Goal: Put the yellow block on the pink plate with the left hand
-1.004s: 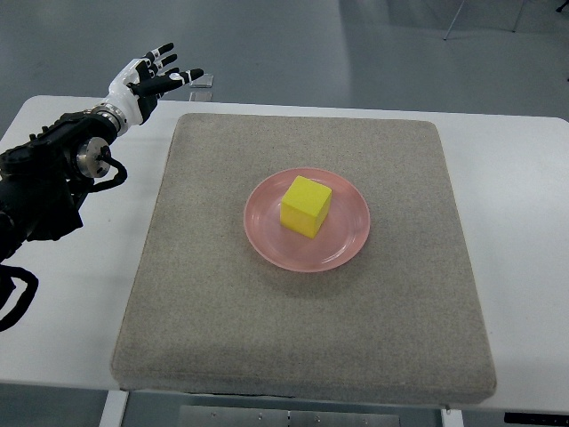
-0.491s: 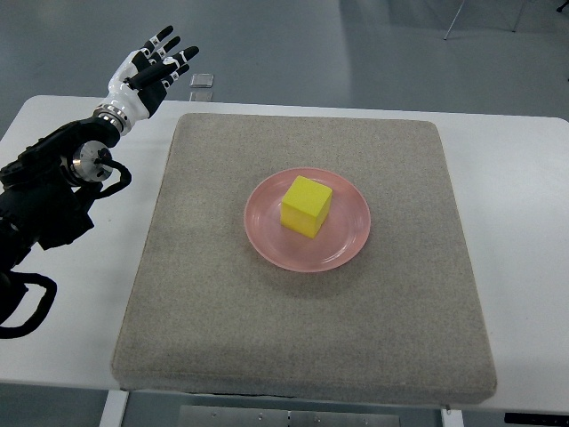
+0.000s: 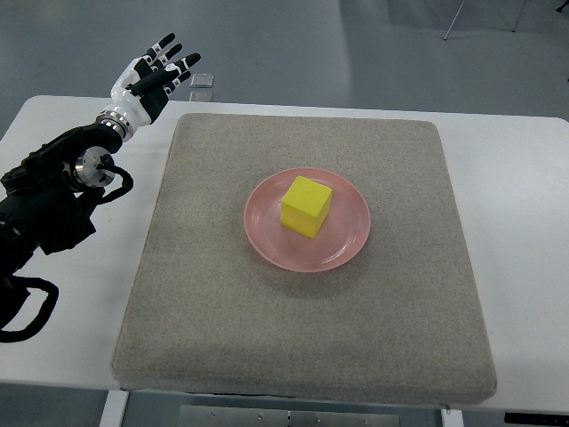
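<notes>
A yellow block (image 3: 306, 205) rests on the pink plate (image 3: 347, 242) in the middle of the grey mat. My left hand (image 3: 156, 76) is raised over the table's far left corner, well away from the plate, its fingers (image 3: 167, 46) spread and holding nothing. The black left arm (image 3: 53, 196) runs down along the left edge of the picture. The right arm does not show.
The grey felt mat (image 3: 222, 302) covers most of the white table (image 3: 516, 178). A small flat grey object (image 3: 203, 82) lies just past the table's far edge near my left hand. Beyond is grey floor.
My left hand has shifted slightly to the right and its fingers have spread a little more. Block and plate have not moved.
</notes>
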You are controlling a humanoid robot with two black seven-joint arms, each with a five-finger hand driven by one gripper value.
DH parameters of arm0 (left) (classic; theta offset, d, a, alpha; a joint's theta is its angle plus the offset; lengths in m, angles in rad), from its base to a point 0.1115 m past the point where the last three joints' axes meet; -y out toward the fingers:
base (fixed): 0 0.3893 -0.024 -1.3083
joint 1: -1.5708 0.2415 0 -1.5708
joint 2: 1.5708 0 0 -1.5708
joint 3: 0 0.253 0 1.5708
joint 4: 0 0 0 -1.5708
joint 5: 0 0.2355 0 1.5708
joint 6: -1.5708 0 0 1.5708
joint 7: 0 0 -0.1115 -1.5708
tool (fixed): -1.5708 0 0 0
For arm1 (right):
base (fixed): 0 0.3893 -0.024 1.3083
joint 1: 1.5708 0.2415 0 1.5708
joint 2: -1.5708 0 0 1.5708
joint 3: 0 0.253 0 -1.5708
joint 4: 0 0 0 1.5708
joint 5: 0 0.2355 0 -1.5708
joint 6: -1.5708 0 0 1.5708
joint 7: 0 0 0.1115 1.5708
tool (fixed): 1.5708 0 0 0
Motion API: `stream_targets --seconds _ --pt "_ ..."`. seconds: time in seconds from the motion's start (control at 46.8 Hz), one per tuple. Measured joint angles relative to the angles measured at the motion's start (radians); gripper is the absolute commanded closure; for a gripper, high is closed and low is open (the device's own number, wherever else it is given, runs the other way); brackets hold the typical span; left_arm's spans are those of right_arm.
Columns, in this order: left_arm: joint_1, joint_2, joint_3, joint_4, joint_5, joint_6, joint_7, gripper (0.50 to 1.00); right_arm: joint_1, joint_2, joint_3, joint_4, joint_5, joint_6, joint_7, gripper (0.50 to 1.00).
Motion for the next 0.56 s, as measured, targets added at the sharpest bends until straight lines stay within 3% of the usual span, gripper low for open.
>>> stream_targets --seconds 0.214,0.384,0.555 --pt "0.011 0.000 -0.002 0.000 -0.001 0.003 0.000 0.516 0.000 0.000 0.000 0.000 0.000 0.000 0.000 0.576" --pt "0.011 -0.016 -0.010 -0.002 -0.040 0.071 0.001 0.519 0.000 0.000 0.000 0.000 0.000 0.000 0.000 0.576" --pt "0.002 -0.044 -0.015 -0.002 -0.062 0.089 0.003 0.529 -0.001 0.000 -0.003 0.000 0.001 0.000 0.000 0.576"
